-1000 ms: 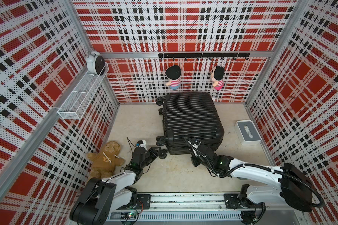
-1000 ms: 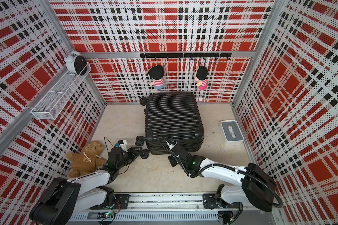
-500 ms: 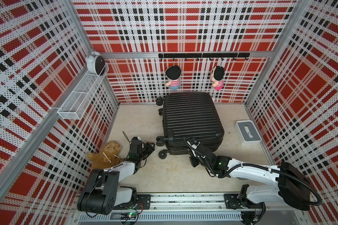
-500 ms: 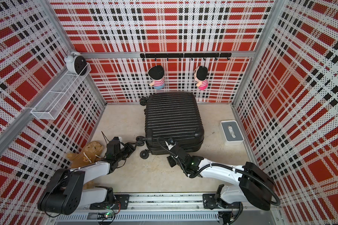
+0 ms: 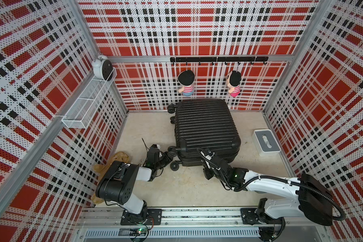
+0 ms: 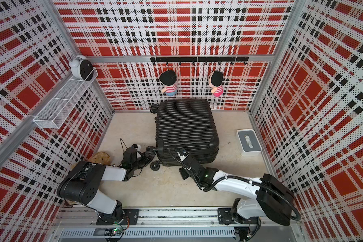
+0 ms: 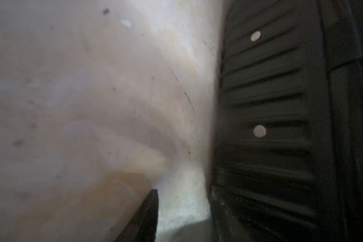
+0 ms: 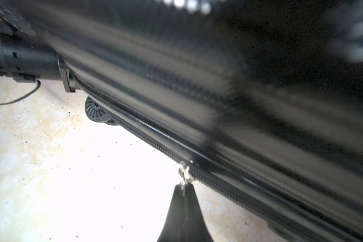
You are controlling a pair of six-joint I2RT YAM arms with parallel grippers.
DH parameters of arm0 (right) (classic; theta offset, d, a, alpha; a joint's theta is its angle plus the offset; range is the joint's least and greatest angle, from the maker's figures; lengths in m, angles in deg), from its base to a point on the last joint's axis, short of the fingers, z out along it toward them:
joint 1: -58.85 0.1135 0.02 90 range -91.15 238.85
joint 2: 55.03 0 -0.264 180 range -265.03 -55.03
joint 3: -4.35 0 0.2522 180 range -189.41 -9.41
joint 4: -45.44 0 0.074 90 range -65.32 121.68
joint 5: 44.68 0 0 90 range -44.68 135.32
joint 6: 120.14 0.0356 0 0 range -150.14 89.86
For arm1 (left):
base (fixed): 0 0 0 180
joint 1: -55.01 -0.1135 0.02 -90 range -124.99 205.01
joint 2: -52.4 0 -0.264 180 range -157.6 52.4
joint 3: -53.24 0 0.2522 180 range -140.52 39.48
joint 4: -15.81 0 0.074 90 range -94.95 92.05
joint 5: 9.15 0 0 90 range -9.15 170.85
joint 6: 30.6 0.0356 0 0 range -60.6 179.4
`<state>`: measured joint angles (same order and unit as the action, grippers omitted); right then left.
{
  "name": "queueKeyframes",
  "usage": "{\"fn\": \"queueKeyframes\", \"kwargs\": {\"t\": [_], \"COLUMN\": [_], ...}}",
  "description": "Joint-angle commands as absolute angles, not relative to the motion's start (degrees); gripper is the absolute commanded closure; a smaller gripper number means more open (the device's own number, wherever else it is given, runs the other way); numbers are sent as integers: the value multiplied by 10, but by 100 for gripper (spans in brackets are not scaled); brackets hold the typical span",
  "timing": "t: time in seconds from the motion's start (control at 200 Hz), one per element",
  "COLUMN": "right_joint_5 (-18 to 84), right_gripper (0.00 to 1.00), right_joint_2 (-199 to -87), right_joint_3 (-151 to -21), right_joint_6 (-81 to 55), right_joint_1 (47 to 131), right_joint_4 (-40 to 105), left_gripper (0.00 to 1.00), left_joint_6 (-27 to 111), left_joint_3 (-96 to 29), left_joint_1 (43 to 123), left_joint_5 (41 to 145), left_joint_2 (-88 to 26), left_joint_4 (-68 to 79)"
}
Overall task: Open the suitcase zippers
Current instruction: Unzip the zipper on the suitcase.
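Note:
The black ribbed suitcase lies flat on the floor in both top views, wheels to the left. My right gripper is shut on the small silver pull of the zippers on the case's near side. The right arm reaches in there from the right. My left gripper sits low at the near-left corner, beside the wheels. In the left wrist view one dark finger stands apart from the ribbed shell, with only floor between.
A white-grey tissue box lies right of the case. A brown teddy bear is partly hidden under the left arm. A wire basket and a clock hang on the left wall, two dolls on the back wall.
The left arm folded up at its elbow; its gripper stayed beside the corner wheels and sank a little. The right gripper has stayed shut at the near side.

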<state>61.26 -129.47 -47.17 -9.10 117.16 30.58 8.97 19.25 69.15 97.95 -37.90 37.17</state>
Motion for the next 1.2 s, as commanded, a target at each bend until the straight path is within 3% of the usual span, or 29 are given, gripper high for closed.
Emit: {"fn": "queueKeyframes", "kwargs": {"t": [0.0, 0.611, 1.197], "right_joint_5": [626, 608, 615], "right_gripper": [100, 100, 100], "right_joint_2": [-1262, -1245, -1314], "right_joint_3": [-458, -438, -478], "right_joint_6": [-80, -87, -79], "right_joint_1": [1180, 1192, 1245], "right_joint_4": [309, 336, 361], "left_gripper": [57, 58, 59], "left_joint_6": [79, 33, 24], "left_joint_3": [215, 244, 270], "left_joint_1": [722, 813, 822], "left_joint_5": [982, 945, 946], "left_joint_2": [-389, -369, -364], "left_joint_4": [368, 387, 423]}}
